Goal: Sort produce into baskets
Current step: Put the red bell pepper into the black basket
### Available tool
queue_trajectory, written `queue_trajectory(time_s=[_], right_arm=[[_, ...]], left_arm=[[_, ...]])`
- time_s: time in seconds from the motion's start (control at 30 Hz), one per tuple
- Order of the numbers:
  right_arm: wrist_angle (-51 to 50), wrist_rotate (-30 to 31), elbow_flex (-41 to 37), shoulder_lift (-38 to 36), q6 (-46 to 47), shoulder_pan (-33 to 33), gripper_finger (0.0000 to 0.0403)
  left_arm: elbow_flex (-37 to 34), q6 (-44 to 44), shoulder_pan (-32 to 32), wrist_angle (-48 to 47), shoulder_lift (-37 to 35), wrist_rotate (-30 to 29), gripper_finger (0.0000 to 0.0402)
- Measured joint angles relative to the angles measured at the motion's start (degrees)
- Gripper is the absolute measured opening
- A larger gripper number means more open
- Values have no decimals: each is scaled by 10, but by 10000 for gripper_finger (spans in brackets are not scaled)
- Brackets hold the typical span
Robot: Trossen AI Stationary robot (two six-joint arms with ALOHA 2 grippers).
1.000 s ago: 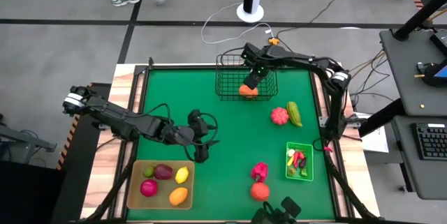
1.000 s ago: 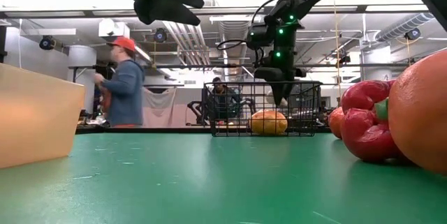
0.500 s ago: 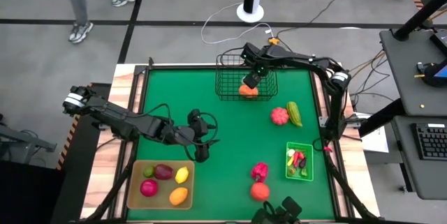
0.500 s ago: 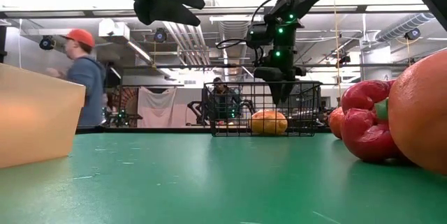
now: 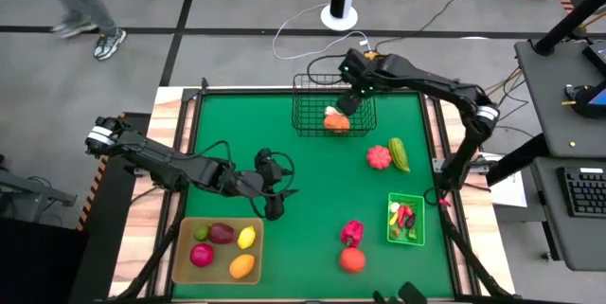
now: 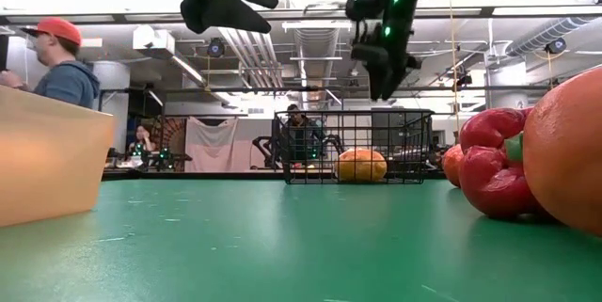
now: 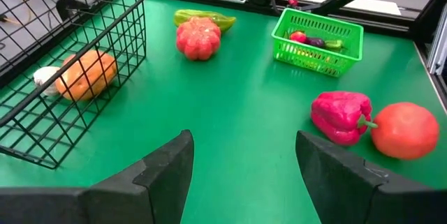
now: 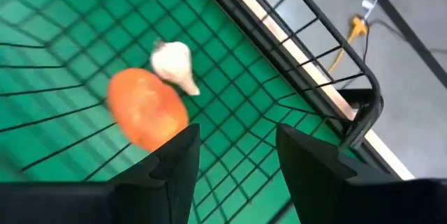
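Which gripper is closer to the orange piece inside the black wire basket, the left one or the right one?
Right. The right gripper hangs open just above the wire basket, close over the orange piece. The left gripper hangs open far off, near the tan tray.

The black wire-mesh basket [image 5: 333, 115] stands at the far edge of the green bench, holding an orange pumpkin-like piece [image 5: 335, 122] with a small white garlic bulb [image 8: 173, 63] touching it. The flat tan tray [image 5: 186, 268] sits at the near left corner with five pieces: a green one [image 5: 201, 233], a dark purple one [image 5: 222, 233], a yellow lemon [image 5: 247, 238], a red one [image 5: 202, 255] and an orange one [image 5: 241, 266]. The bright green bin [image 5: 406, 220] on the right holds several small pieces, too small to name. Loose on the bench lie a pinkish-red ribbed piece [image 5: 379, 157] just beside a green-and-yellow one [image 5: 399, 153], and nearer, a magenta pepper [image 5: 351, 233] beside a round orange-red fruit [image 5: 352, 259].
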Motion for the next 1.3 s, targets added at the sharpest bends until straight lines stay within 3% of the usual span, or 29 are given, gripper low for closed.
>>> queue_trajectory(time_s=[0.3,0.77,1.3], right_arm=[[-50,0,-10,-87,23,62,179],[-45,-1,-131,-206,88,250,183],[75,-2,-248,-226,114,504,183]], left_arm=[[0,-5,-12,13,0,0,233],[0,-5,-23,34,0,1,233],[0,29,-27,113,60,13,233]])
